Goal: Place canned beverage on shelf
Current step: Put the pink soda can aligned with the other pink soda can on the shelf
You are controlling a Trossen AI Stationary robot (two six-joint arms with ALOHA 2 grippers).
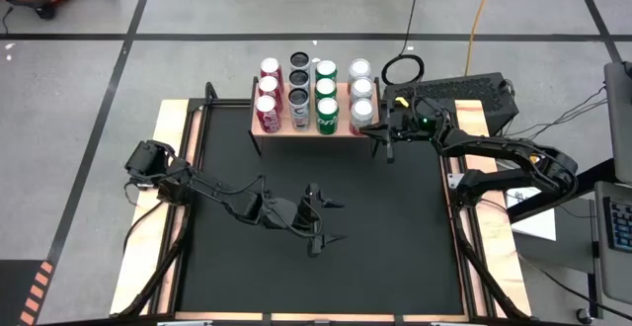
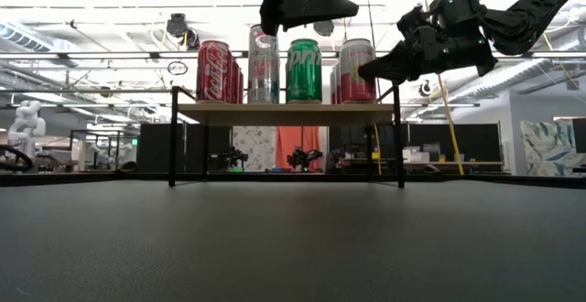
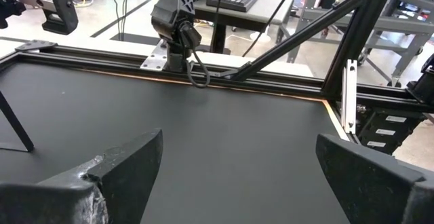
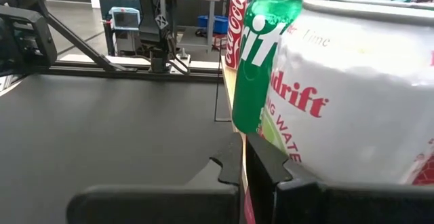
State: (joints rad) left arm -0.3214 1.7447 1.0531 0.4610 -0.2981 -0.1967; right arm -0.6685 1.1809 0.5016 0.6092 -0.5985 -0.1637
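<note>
The shelf (image 1: 296,130), a light-wood board on thin black legs, stands at the far middle of the black mat and also shows in the low view (image 2: 284,112). Cans stand on it in four rows: red (image 1: 267,104), black and white (image 1: 298,99), green (image 1: 326,104) and white (image 1: 362,112). My right gripper (image 1: 380,140) is shut and level, at the shelf's near right corner, right beside the nearest white can (image 4: 352,95). A green can (image 4: 261,54) stands past it. My left gripper (image 1: 331,222) is open and empty above the mat's middle (image 3: 237,149). My right gripper reaches level from the table's right, with its shut fingers (image 4: 285,183) close against the lower side of the white can (image 4: 319,149). I cannot tell whether they touch it. The can stands upright on the shelf.
Bare black mat (image 1: 316,178) lies between the shelf and the near edge. Black frame rails and wooden side strips (image 1: 168,168) border the table. A keyboard (image 1: 459,89) lies off the table's right side, and cables lie beyond the far right corner.
</note>
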